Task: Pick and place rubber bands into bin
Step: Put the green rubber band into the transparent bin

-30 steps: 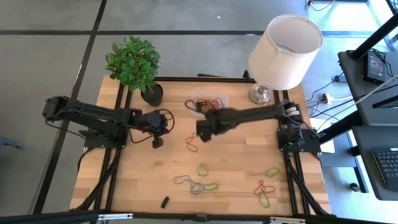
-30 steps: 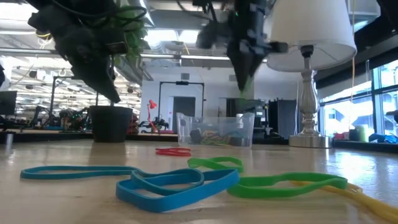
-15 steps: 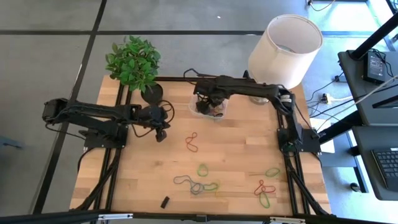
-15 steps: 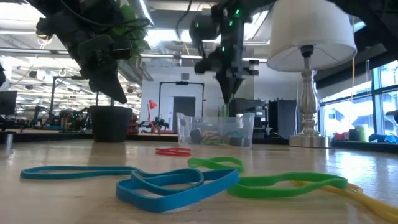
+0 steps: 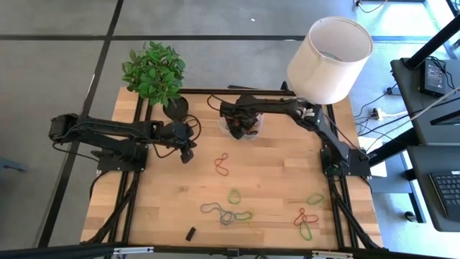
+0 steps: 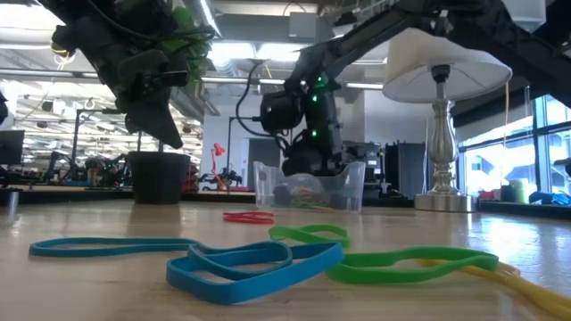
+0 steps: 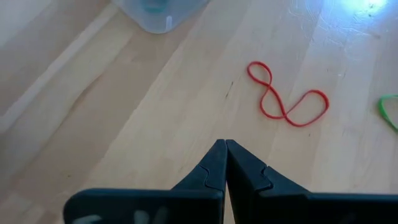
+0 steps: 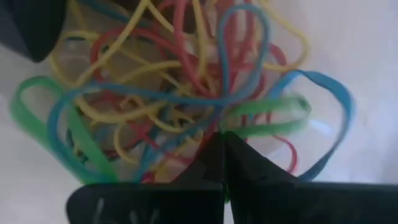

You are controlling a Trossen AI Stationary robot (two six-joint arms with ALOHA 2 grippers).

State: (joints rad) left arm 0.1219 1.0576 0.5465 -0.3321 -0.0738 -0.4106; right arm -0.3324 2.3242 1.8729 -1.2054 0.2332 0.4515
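The clear bin [image 5: 260, 119] stands at the table's far middle, with a tangle of rubber bands [image 8: 155, 93] in red, yellow, blue and green inside it. My right gripper [image 5: 241, 129] reaches down into the bin, shut, its tips [image 8: 222, 137] at a green band. My left gripper [image 5: 188, 156] hangs shut above bare wood left of the bin, holding nothing [image 7: 225, 143]. A red band [image 5: 221, 164] lies twisted on the wood near it. More loose bands [image 5: 228, 213] lie toward the near edge. My right gripper pinches a green rubber band [image 8: 267, 118] at one end, between the very tips of its two fingers. The fingers come from above, pointing steeply down into the bin. The band's two strands trail away from the tips over the pile of bands inside.
A black plant pot [image 5: 175, 108] with a green plant stands left of the bin, a lamp [image 5: 327, 57] to its right. A small black block [image 5: 190, 234] lies at the near edge. Green, red and yellow bands [image 5: 307, 216] lie near right.
My right gripper has swung from above the table's middle toward the far edge and gone down into the bin, rolling as it went and staying shut. My left gripper has rolled a little in place.
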